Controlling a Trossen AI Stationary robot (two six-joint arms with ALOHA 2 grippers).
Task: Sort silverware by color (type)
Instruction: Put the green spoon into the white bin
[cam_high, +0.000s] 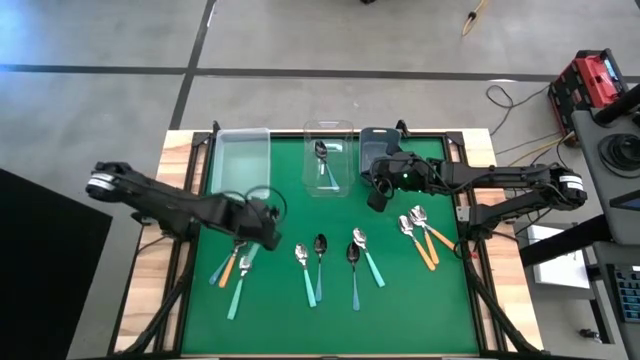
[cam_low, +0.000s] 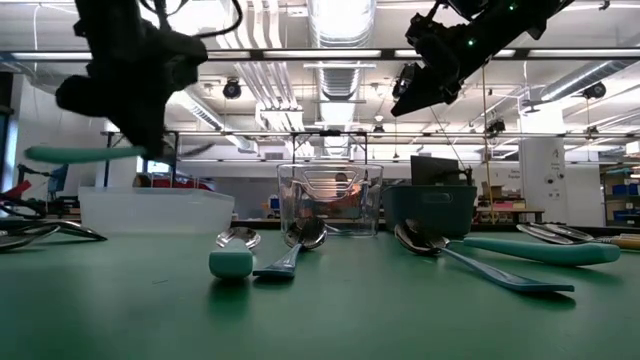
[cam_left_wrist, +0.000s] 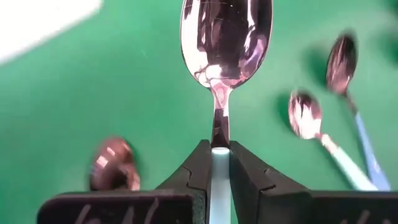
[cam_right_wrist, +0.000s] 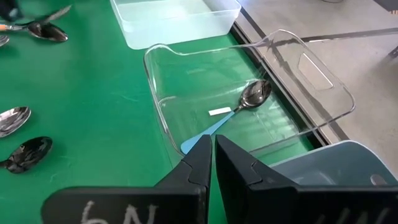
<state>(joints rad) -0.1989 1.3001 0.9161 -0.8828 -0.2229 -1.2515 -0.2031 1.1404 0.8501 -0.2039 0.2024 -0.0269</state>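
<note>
Above the green mat, your left end effector (cam_left_wrist: 219, 163) grips a mint-handled spoon (cam_left_wrist: 225, 56) near the clear bin (cam_high: 328, 150). Just beside that bin, your right end effector (cam_right_wrist: 212, 155) hangs with fingers closed and empty; a blue-handled spoon (cam_right_wrist: 249, 99) lies inside.

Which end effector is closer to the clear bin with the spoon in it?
Right. The right end effector hovers beside the clear bin. The left end effector, gripping a mint spoon, is farther off.

"6N" on the right hand (cam_right_wrist: 208, 149)
</note>
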